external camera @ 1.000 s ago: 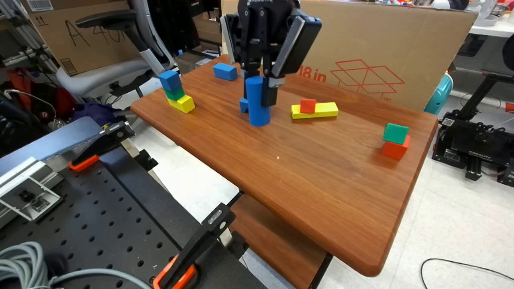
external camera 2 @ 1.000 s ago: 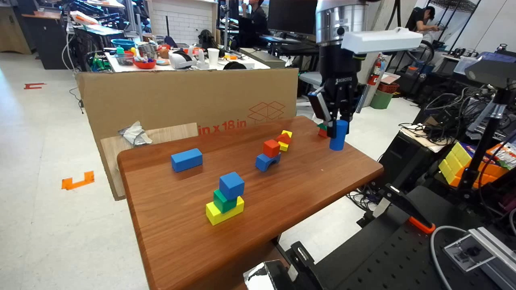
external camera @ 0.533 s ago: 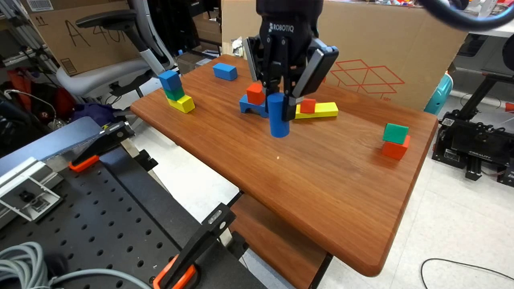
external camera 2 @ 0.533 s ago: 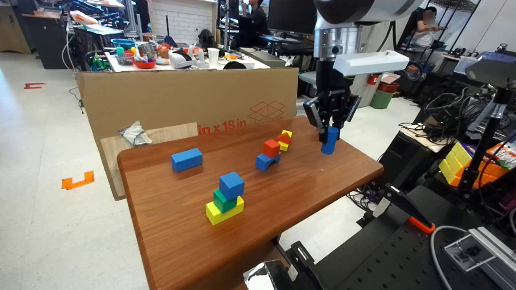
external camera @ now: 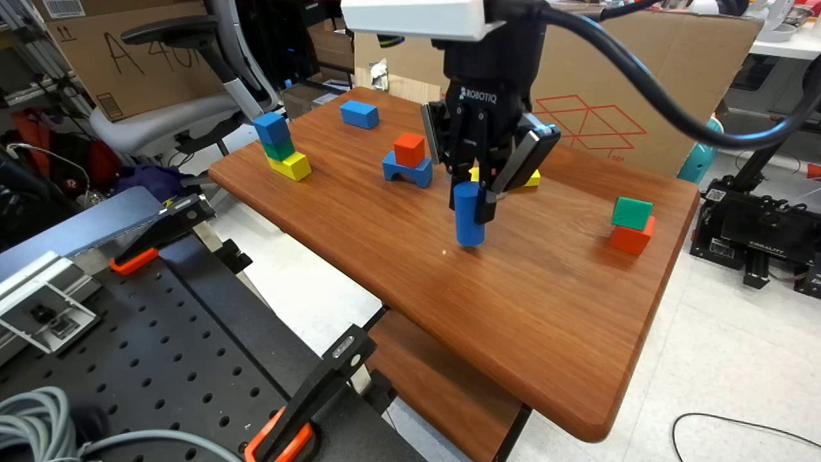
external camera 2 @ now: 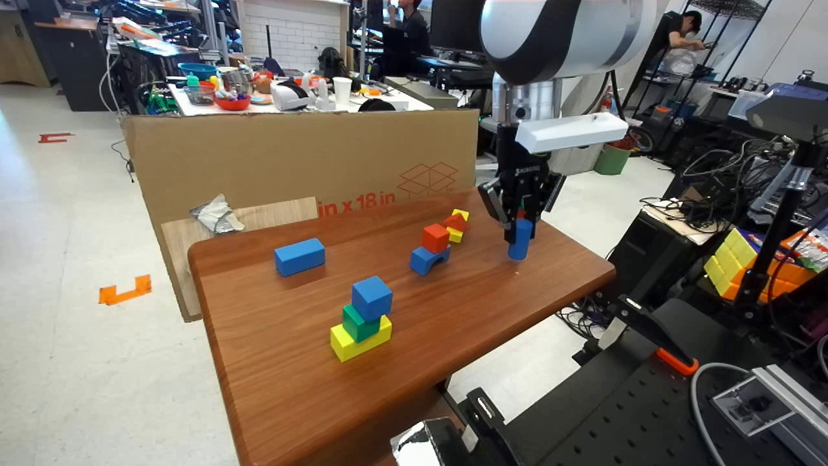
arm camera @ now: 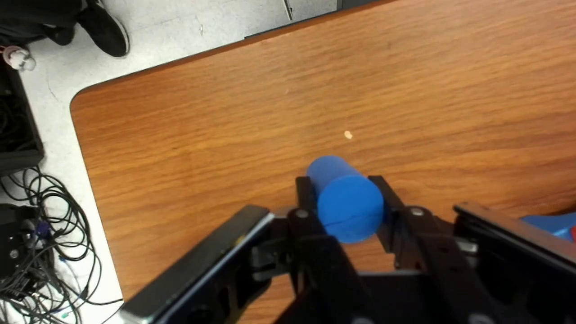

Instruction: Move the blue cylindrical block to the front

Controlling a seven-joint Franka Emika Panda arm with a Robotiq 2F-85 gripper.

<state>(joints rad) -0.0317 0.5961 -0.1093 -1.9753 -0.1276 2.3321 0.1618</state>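
The blue cylindrical block stands upright between the fingers of my gripper, over the middle of the brown table. It also shows in an exterior view with the gripper around its upper part. In the wrist view, the round top of the block faces me, and the fingers of the gripper press on both its sides. The gripper is shut on the block. Its base is at or just above the tabletop; I cannot tell whether it touches.
A red cube sits on a blue arch. A yellow bar is partly hidden behind the gripper. A green block rests on a red one. A blue-green-yellow stack and a blue block stand farther off. Cardboard borders the table.
My gripper has carried the blue cylindrical block lower and to the right, as seen in the first exterior view. The red cube and arch are uncovered; the yellow bar is now partly hidden.
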